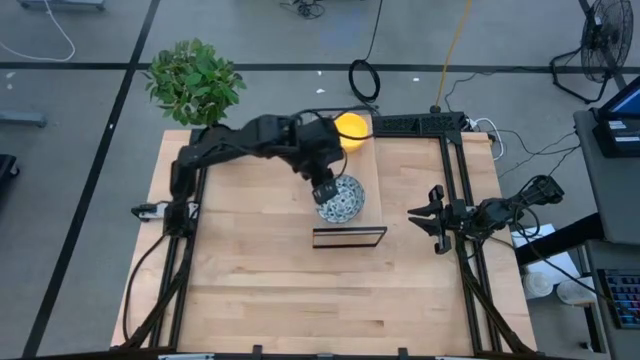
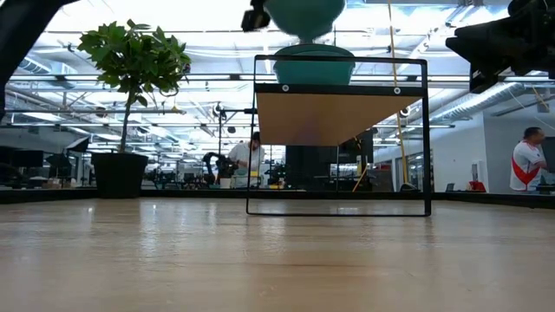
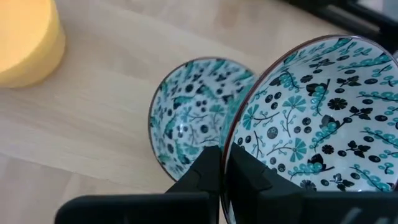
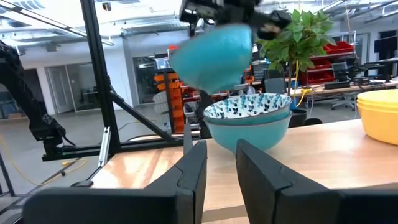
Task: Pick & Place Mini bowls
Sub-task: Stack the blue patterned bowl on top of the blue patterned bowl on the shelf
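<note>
My left gripper (image 1: pixel 323 190) (image 3: pixel 222 158) is shut on a white-and-blue floral mini bowl (image 3: pixel 317 118) (image 4: pixel 211 56) and carries it tilted just above a stack of two more floral bowls (image 4: pixel 249 121) (image 3: pixel 193 118) (image 1: pixel 342 203). The stack rests by its base on a raised wooden shelf (image 2: pixel 338 117). Yellow bowls (image 1: pixel 350 128) (image 4: pixel 380 118) (image 3: pixel 25 37) stand on the shelf's far part. My right gripper (image 1: pixel 435 220) (image 4: pixel 217 165) is open at the table's right side, pointing toward the shelf. My left gripper pinches the held bowl's rim (image 3: pixel 230 140), one finger (image 3: pixel 249 171) inside the bowl and one (image 3: pixel 205 169) outside. The fingers come from above, slanting down. The bowl is lifted clear and tilted, its light-blue outside (image 2: pixel 303 16) hanging over the stack.
The shelf stands on a black metal frame (image 2: pixel 338 208) (image 1: pixel 348 237) near the table's middle. A potted plant (image 1: pixel 195 80) (image 2: pixel 130 61) stands at the far left corner. Bare wood lies on the near half of the table (image 1: pixel 320 300). People show in the room behind.
</note>
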You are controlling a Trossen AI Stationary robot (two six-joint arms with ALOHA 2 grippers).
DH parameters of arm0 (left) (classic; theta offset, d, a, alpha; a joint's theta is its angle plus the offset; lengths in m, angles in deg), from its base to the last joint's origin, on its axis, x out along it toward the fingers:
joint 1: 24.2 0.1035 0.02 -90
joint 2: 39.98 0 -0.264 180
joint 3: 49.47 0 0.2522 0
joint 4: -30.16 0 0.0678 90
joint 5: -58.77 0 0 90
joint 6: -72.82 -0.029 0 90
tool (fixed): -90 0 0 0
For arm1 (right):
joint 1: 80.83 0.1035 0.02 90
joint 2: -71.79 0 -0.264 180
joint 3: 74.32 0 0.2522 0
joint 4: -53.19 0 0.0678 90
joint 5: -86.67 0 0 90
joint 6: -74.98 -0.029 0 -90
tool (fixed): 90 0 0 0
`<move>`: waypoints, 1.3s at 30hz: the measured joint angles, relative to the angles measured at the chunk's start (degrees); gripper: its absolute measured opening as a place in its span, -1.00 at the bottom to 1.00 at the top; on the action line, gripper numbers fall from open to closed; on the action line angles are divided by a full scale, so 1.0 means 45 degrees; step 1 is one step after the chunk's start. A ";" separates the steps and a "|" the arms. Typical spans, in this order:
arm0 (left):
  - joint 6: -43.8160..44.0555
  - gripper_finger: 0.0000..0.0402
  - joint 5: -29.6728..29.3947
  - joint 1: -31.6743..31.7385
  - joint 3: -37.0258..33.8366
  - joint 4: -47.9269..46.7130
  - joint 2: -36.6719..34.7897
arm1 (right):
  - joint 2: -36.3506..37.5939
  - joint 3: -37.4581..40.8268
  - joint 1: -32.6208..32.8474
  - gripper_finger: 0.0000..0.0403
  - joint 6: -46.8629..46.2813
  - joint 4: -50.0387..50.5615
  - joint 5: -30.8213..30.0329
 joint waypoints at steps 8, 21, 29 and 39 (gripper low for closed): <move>0.0497 -0.95 0.0392 0.0907 0.0015 -0.0114 0.0852 | 0.0000 0.0000 0.0000 -0.63 -0.0069 0.0005 0.0035; 0.0912 -0.89 0.0480 0.1042 0.0016 -0.0050 0.0977 | 0.0000 0.0000 0.0000 -0.63 -0.0340 0.0049 0.0044; 0.1091 -0.66 0.0451 0.1004 -0.0325 0.0288 0.0977 | 0.0000 0.0000 0.0000 -0.63 -0.0340 0.0049 0.0049; 0.0936 -0.65 0.0472 0.0999 -0.0335 0.0419 0.0793 | 0.0000 0.0000 0.0000 -0.63 -0.0345 0.0054 0.0049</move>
